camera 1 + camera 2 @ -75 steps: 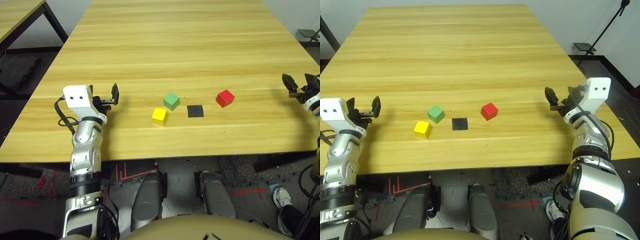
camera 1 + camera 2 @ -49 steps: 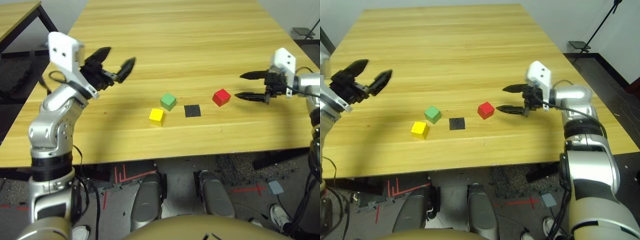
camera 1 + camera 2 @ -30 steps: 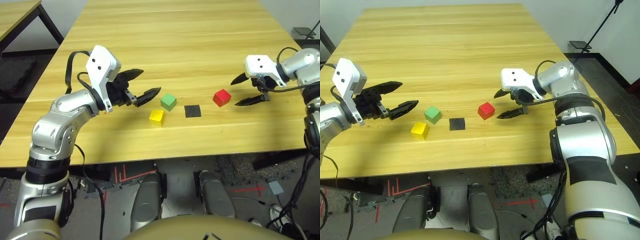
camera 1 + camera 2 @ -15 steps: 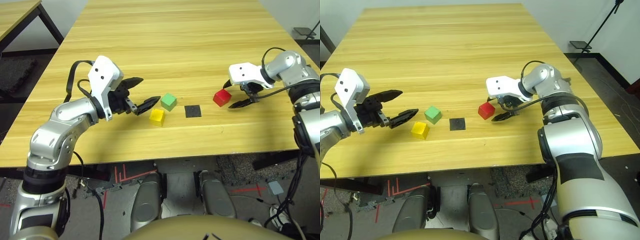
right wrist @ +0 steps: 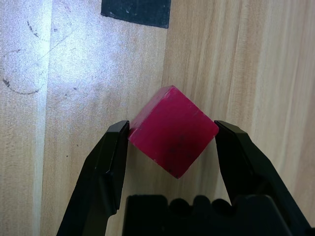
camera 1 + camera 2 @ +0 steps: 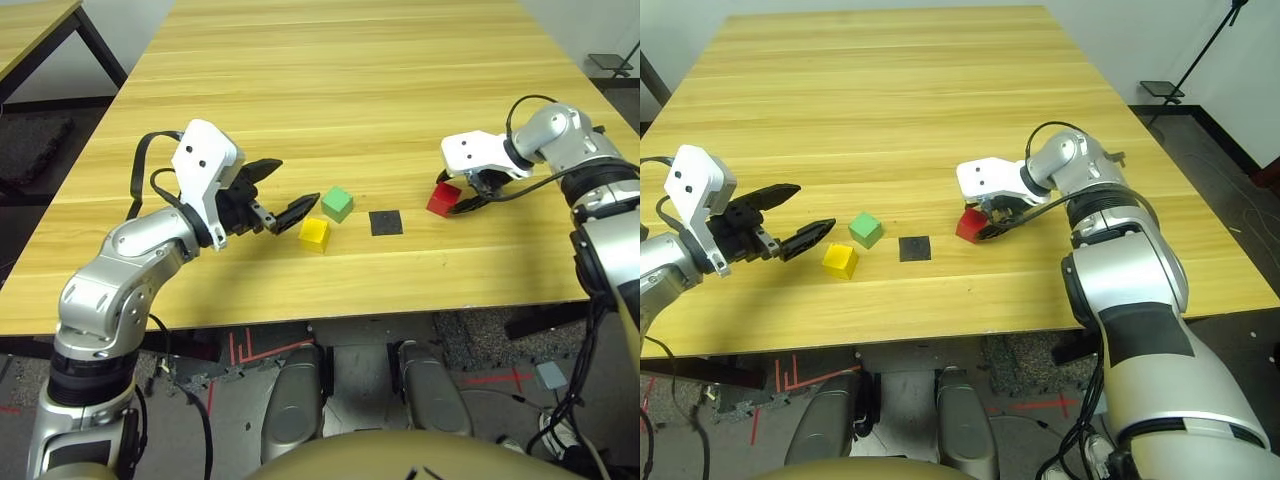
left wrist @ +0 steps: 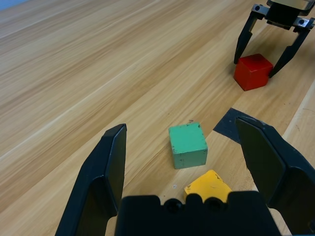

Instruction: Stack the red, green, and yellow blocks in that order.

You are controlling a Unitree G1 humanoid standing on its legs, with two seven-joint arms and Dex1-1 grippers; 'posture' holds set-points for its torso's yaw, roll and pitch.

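Nearest us, the yellow cube (image 6: 314, 236) and green cube (image 6: 338, 204) sit on the wood-grained desk (image 6: 390, 110), just beyond our wide-open, empty left end effector (image 7: 192, 162). Near the flat black square (image 6: 385, 223), our right end effector (image 5: 172, 129) has its fingertips closed on opposite corners of the plain red cube (image 5: 174, 132).

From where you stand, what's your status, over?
Right fingers closed on red cube's corners, cube on wooden table. Left fingers open, empty, beside green and yellow cubes. Nothing stacked; nothing seen blocking.
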